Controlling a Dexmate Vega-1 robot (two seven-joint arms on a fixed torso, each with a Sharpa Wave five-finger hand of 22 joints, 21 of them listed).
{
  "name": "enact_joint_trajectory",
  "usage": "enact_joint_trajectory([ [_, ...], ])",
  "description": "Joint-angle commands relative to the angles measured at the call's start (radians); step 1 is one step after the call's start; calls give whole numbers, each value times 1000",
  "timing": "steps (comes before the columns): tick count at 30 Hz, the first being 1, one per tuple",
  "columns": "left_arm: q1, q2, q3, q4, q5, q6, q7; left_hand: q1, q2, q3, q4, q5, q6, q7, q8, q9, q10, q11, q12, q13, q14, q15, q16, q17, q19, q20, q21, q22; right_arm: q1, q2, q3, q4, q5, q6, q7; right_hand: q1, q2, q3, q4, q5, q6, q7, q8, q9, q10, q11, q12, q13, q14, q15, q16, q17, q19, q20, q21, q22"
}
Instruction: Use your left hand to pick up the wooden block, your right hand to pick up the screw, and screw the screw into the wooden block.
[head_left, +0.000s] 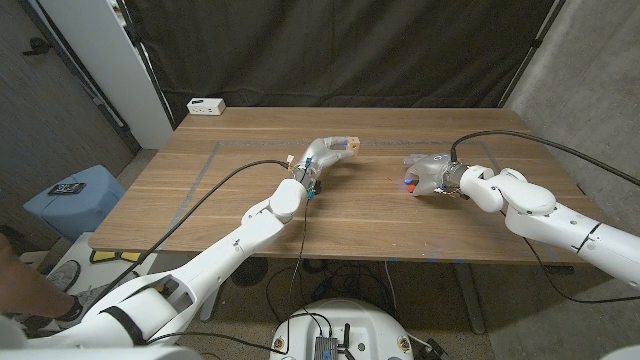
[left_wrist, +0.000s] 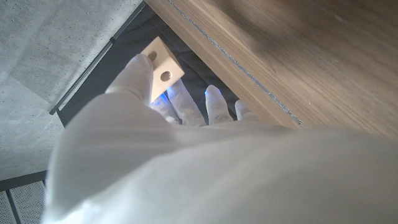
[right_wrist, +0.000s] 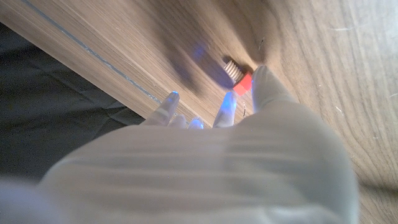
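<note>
wooden table (head_left: 350, 215), black curtain (head_left: 330, 50) behind

table: the wooden table (head_left: 250, 205) spans the middle of the head view, with a dark curtain (head_left: 340, 50) hanging behind its far edge
power strip: a power strip (head_left: 206, 105) lies on the table's far left corner
left hand: the left hand (head_left: 318, 158) is over the table's middle, slightly left of centre, with the wooden block (head_left: 345, 146) held at its fingertips on its far side
wooden block, wrist view: the wooden block (left_wrist: 163, 70) sits between the thumb and fingers (left_wrist: 213, 102)
right hand: the right hand (head_left: 428, 174) is right of centre, well apart from the left hand
screw: the screw (head_left: 408, 186) is at the right hand's near left side; the screw (right_wrist: 237, 73) lies on the table against the fingertips (right_wrist: 261, 78)
stool: a stool (head_left: 72, 195) stands on the floor left of the table
</note>
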Motion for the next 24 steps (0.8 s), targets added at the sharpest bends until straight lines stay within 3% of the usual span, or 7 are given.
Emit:
enact_joint_trajectory([
  [1, 8, 5, 1, -15, 0, 10, 1, -2, 9, -6, 0, -6, 6, 0, 4, 4, 5, -4, -2, 0, 7, -103, 3, 4, 1, 6, 7, 4, -1, 8, 0, -4, 14, -18, 12, 1, -11, 8, 4, -1, 14, 8, 13, 7, 7, 6, 8, 4, 11, -31, 9, 2, 12, -3, 6, 5],
  [24, 19, 11, 1, -36, 1, 25, 1, 0, 16, -9, -1, -6, 8, 0, 3, 4, 3, -3, -8, 2, 7, -101, 3, 4, 1, 5, 6, 4, -1, 14, -7, -2, 25, -29, -1, 1, -13, 15, 7, -2, 59, 24, 47, 20, 31, 21, 11, 5, 24, -33, 11, 4, 23, -8, 4, 5],
])
